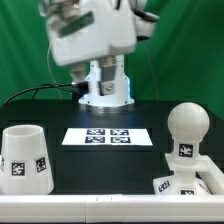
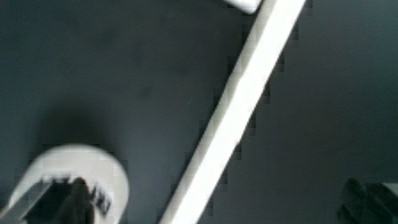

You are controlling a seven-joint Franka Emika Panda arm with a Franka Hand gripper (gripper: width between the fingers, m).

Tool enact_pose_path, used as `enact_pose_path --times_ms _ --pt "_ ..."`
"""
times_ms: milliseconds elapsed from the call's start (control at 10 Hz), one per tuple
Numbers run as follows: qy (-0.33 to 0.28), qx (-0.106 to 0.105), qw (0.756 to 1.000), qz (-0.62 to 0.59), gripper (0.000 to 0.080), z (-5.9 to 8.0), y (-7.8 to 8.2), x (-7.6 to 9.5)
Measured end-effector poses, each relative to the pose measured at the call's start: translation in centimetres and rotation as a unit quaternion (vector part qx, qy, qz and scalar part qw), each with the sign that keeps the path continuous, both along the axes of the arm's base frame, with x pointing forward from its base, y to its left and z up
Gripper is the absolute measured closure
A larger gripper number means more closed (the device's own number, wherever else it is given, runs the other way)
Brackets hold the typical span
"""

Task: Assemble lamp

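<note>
The cup-like lamp shade (image 1: 25,160) stands mouth-up at the front of the exterior view's left. The round-headed bulb (image 1: 187,128) stands upright on the flat square base (image 1: 186,186) at the front right. My gripper is high above the middle of the table, its blurred hand (image 1: 88,38) far from all three parts. In the wrist view my gripper (image 2: 214,205) is open, with dark fingertips (image 2: 59,203) far apart and nothing between them. A blurred white rounded part (image 2: 75,168) shows by one fingertip; I cannot tell which part it is.
The marker board (image 1: 108,136) lies flat at the table's middle. The arm's white pedestal (image 1: 105,88) stands behind it. A white edge strip (image 1: 100,210) runs along the table front. A long white strip (image 2: 249,110) crosses the wrist view diagonally over the dark table.
</note>
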State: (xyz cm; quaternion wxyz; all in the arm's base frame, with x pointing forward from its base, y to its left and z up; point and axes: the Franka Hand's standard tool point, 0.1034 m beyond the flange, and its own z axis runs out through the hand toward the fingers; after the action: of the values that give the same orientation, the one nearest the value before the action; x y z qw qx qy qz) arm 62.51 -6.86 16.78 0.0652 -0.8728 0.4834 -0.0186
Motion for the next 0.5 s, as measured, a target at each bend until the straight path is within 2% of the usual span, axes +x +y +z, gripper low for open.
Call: enact_pose_path --times_ms 100,200,500 --pt "-0.010 -0.018 0.999 0.030 0.0101 -0.24 -0.71 0.67" --pt "-0.018 -0.022 0.999 0.030 0.0101 -0.79 -1.43 0.70" --pt "-0.016 -0.021 0.999 0.028 0.0101 -0.78 -1.16 0.73"
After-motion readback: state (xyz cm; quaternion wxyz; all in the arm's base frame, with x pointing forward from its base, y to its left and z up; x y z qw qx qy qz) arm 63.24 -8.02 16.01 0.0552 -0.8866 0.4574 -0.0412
